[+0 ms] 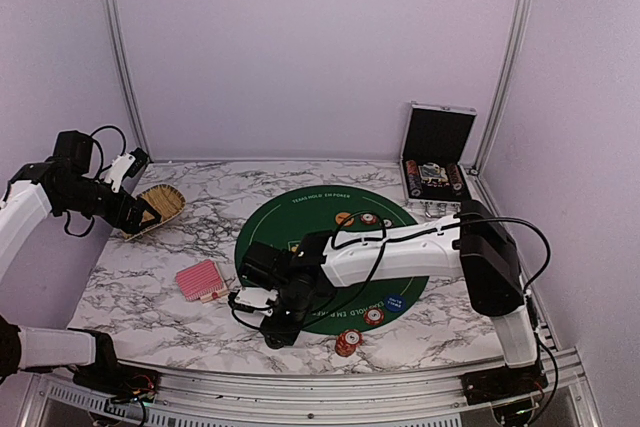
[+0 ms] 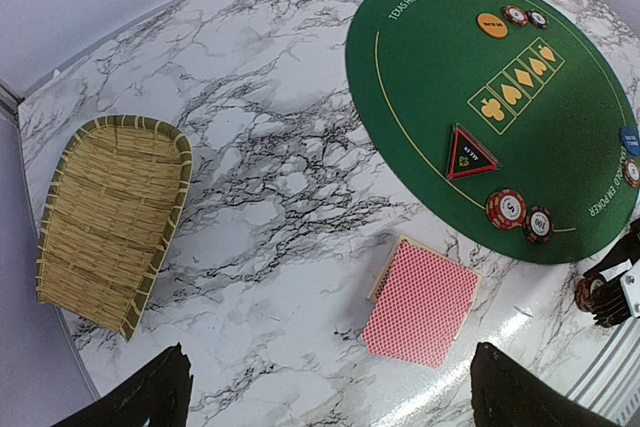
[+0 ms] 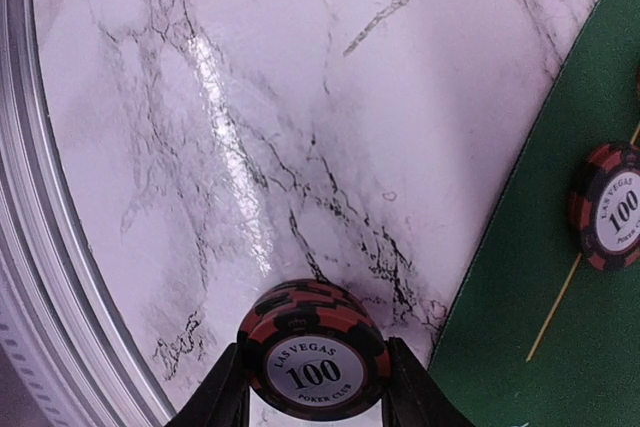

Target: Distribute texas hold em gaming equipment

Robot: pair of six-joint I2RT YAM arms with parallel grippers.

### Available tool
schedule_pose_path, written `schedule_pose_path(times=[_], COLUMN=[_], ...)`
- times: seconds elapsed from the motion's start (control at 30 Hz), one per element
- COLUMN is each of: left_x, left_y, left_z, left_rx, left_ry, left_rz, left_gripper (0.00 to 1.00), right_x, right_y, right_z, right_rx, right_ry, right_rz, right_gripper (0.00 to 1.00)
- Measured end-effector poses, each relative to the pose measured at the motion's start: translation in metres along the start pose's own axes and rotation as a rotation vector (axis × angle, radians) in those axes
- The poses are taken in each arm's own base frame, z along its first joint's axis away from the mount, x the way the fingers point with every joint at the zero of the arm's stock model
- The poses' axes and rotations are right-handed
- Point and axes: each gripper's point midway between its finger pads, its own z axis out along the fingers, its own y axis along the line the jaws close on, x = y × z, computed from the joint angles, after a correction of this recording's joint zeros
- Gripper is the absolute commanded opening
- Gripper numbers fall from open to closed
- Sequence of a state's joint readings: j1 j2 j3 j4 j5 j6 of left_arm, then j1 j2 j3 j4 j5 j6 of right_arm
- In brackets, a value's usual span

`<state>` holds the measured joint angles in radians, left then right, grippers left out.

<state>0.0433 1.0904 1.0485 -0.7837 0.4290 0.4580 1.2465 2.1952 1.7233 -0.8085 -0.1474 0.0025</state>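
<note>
Pink-backed card deck (image 2: 422, 304) on marble table (image 2: 270, 67) between straw basket (image 2: 110, 217) and green mat (image 2: 430, 97)

A white marble tabletop (image 1: 140, 299) with dark veins carries a round green mat (image 1: 280, 219) at its middle. A woven straw basket (image 2: 110, 217) lies near the far left edge, well apart from the mat. At the far right corner a silver case (image 1: 437, 137) stands open, its black-lined lid upright against the pale wall.

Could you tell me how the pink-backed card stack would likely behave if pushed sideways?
The card stack looks unbound, with an offset layer at one edge, so it would probably shear and spread. The marble table looks glossy, so the cards likely slide easily.
</note>
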Motion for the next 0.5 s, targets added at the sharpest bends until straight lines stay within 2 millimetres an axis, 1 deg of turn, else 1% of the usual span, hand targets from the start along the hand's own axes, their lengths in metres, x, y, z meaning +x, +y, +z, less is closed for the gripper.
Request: schedule_pose_path(times=[0.17,0.33,0.5], left_x=[0.0,0.0,0.0], left_y=[0.0,0.0,0.0], left_z=[0.0,0.0,0.0], left_rx=[0.001,0.001,0.0], left_ry=[0.002,0.002,0.002], left_rz=[-0.001,-0.001,-0.001], left_gripper=[0.99,0.99,0.99], right_x=[-0.002,-0.007,-0.014], right_y=[-0.002,-0.003,-0.004], right_z=[-0.004,-0.015,-0.03], right_rx=[0.001,0.002,0.002], right_ry=[-0.008,-0.035,-0.07], right_rz=[0.004,0.01,0.03], right_gripper=[0.29,0.28,0.24])
